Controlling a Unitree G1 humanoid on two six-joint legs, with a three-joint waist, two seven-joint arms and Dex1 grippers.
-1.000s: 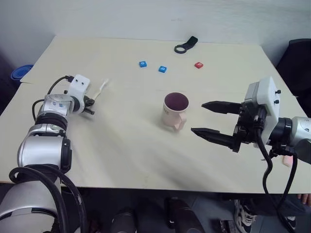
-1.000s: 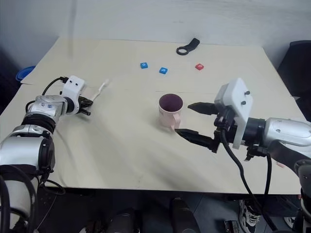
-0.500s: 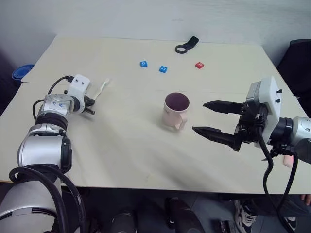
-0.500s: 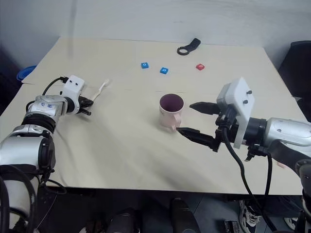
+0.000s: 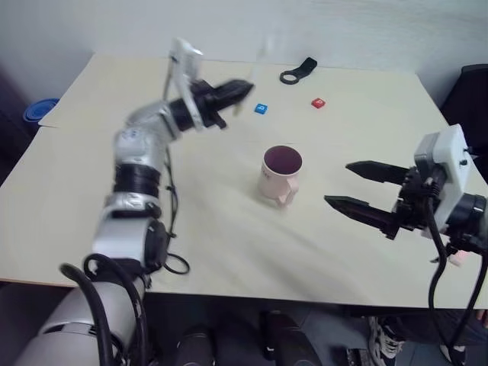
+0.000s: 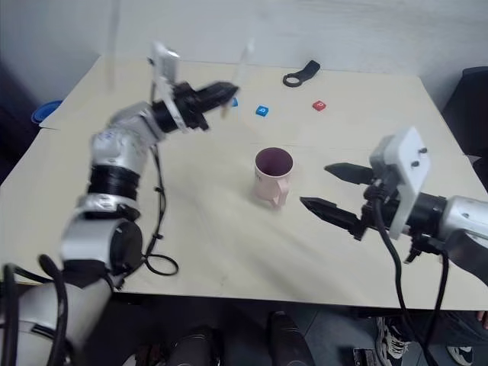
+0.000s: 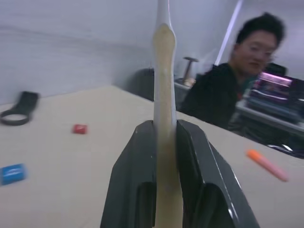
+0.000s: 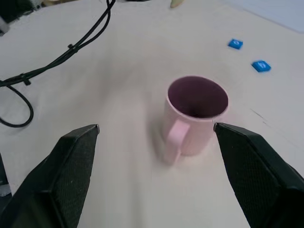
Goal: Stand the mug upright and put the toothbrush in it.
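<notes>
Pale worktop (image 5: pixel 229 252) holds pink mug (image 5: pixel 279 174), upright. Left gripper (image 5: pixel 229 93) up behind mug, fingers (image 7: pixel 137 185) squeezed on toothbrush (image 7: pixel 163 114): light, stiff, slippery; hold low. Right gripper (image 5: pixel 358 187) beside mug, fingers wide, holding nothing.

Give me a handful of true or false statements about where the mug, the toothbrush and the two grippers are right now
1. The mug stands upright on the table. True.
2. The toothbrush lies flat on the table. False: it is clamped between the left gripper's fingers, raised above the table.
3. The right gripper is closed on the mug's handle. False: its jaws stand wide open, apart from the mug.
4. The mug is empty. True: its dark inside shows nothing in it.
5. A red block sits inside the mug. False: it lies on the table beyond the mug, near a blue block.
</notes>
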